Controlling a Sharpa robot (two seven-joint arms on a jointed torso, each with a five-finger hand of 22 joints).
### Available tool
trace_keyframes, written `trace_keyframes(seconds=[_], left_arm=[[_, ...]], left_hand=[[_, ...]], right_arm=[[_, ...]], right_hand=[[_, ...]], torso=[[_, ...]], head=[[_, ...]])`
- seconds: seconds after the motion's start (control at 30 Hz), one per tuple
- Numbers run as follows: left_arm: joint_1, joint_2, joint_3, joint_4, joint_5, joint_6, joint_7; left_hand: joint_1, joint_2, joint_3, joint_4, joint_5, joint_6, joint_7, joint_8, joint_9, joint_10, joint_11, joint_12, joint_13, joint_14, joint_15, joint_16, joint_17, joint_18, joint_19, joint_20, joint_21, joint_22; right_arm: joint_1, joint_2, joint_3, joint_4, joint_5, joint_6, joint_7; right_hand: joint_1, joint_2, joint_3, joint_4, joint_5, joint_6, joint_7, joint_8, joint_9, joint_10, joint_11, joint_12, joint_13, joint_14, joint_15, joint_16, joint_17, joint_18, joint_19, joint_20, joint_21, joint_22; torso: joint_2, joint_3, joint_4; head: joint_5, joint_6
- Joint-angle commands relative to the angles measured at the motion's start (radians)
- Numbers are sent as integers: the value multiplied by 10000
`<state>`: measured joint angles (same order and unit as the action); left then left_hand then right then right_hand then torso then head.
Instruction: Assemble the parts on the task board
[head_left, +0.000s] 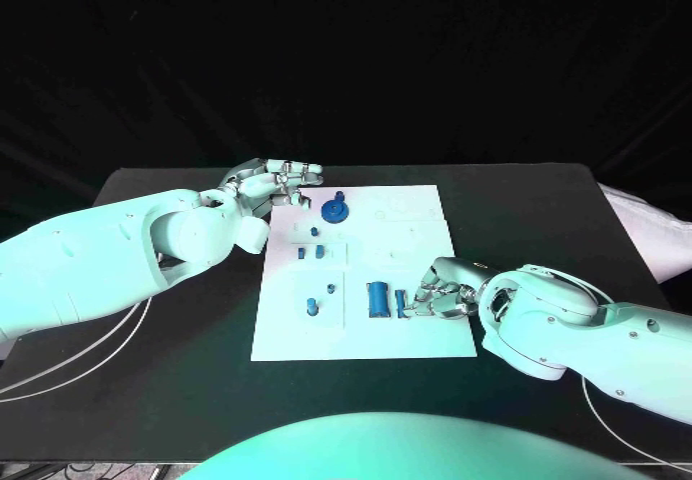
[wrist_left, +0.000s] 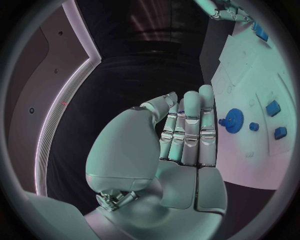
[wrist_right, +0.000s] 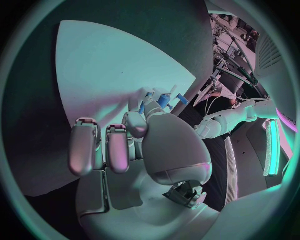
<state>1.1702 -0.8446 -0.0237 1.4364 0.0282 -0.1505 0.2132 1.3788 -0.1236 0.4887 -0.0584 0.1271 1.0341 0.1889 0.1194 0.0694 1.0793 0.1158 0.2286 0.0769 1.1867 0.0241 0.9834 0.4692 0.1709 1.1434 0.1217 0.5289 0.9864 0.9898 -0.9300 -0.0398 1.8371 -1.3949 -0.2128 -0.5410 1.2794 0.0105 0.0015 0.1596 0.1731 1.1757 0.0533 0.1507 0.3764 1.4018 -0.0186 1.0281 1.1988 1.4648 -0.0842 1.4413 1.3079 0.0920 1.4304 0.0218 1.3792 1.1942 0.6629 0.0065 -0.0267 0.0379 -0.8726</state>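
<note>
The white task board (head_left: 368, 330) lies flat in the middle of the black desk (head_left: 159, 200), and no writing, label or brand can be read on it or on either arm. The right hand (head_left: 440, 293) hovers at the board's right edge, and its fingers (wrist_right: 134, 125) hide much of what lies under them; the right wrist view shows small blue parts (wrist_right: 159, 101) bunched at the fingertips, but whether they are pinched or only lie below cannot be told. Just beside that hand in the head view lies a blue cylinder (head_left: 378, 297), with a thinner blue piece next to it partly covered by the fingertips. The left hand (head_left: 271, 181) hovers at the board's far left corner, its fingers (wrist_left: 190, 127) held straight and close together with the thumb stretched forward beside them; nothing shows in its grasp. Near it stands a blue gear (head_left: 336, 209), which also shows in the left wrist view as a toothed disc on the board. Smaller blue pieces (head_left: 319, 253) sit in the board's middle and near its left side, too small to identify by shape.
</note>
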Motion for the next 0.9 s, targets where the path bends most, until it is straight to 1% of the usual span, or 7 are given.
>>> trace_keyframes(seconds=[0.03,0.17,0.33,0.53,0.63,0.77,0.9], left_arm=[[0,8,5,-1,-40,170,48],[-5,17,5,-20,-40,140,77],[-55,55,4,-62,54,7,221],[-258,180,5,-154,341,-404,589],[-346,260,5,-239,504,-658,808],[-462,491,6,-506,752,-1037,1189],[-550,859,7,-1023,995,-1456,1597]], left_hand=[[28,93,-55,-16,2,-40,-3,56,-14,-49,-7,46,-13,-83,-2,-47,-17,114,-91,-9,-38,-12],[27,94,-61,-22,2,-44,-1,59,-14,-59,-5,58,-15,-86,-1,-45,-25,113,-93,-9,-40,-12],[-97,92,-156,19,-6,-77,6,79,-16,-125,9,135,-28,-109,23,-33,-79,103,-113,12,-76,-32],[-304,91,-389,136,-8,-187,19,103,-20,-223,39,305,-43,-914,129,-638,-463,95,-723,100,-606,-321],[-368,114,-490,206,-7,-239,28,140,-21,-306,97,355,-78,-1724,281,-1629,-1008,53,-1522,223,-1330,-763],[-400,197,-481,352,11,-488,66,109,-35,-428,230,138,-143,-2405,678,-4001,-2220,46,-2663,583,-2821,-1959],[-452,167,-549,487,16,-662,37,-22,-39,-568,383,-346,-151,-2670,1090,-5921,-3054,56,-3505,1085,-4135,-3228]], right_arm=[[-9,-131,1,147,283,-428,465],[70,-308,25,206,1158,-972,1457],[455,-404,43,-189,3513,-1540,3481],[968,-118,47,-1366,6895,-1885,5772],[1125,246,49,-2204,8439,-1785,6748],[1250,838,62,-3451,10238,-1330,7853],[1295,1479,122,-4707,11474,-681,8729]], right_hand=[[-80,-19,-126,47,206,-115,22,-92,4,-40,-28,-202,-95,685,-35,-47,530,-183,54,-2,24,-37],[-216,-148,-293,129,334,-348,130,-230,-49,-244,57,-640,-361,637,24,-192,328,-149,-38,24,-87,-224],[-72,-147,-375,77,415,-879,364,-545,-169,-761,252,-1646,-988,498,181,-603,-209,-27,-356,139,-496,-907],[569,36,-202,-295,419,-1290,567,-753,-246,-2132,432,-4664,-3087,-91,340,-2402,-2317,442,-1501,297,-2246,-3557],[919,143,9,-473,402,-1549,674,-841,-301,-2708,580,-5683,-3948,-1156,492,-5391,-5457,926,-2874,394,-4585,-6680],[1185,216,389,-569,231,-1915,1021,-864,-451,-3137,953,-7458,-5807,-2109,828,-8136,-7268,904,-3429,752,-6385,-7795],[1345,61,864,-703,45,-2229,1261,-885,-804,-3286,1360,-8791,-7677,-3057,1306,-10615,-8648,905,-4121,1196,-8501,-9125]], torso=[[-17,0,-4],[-37,-23,-18],[-134,-72,-37],[-380,-182,-62],[-546,-246,-138],[-730,-296,-186],[-915,-295,-210]], head=[[-4,0],[-35,30],[-116,212],[-210,592],[-216,760],[-285,1124],[-324,1643]])
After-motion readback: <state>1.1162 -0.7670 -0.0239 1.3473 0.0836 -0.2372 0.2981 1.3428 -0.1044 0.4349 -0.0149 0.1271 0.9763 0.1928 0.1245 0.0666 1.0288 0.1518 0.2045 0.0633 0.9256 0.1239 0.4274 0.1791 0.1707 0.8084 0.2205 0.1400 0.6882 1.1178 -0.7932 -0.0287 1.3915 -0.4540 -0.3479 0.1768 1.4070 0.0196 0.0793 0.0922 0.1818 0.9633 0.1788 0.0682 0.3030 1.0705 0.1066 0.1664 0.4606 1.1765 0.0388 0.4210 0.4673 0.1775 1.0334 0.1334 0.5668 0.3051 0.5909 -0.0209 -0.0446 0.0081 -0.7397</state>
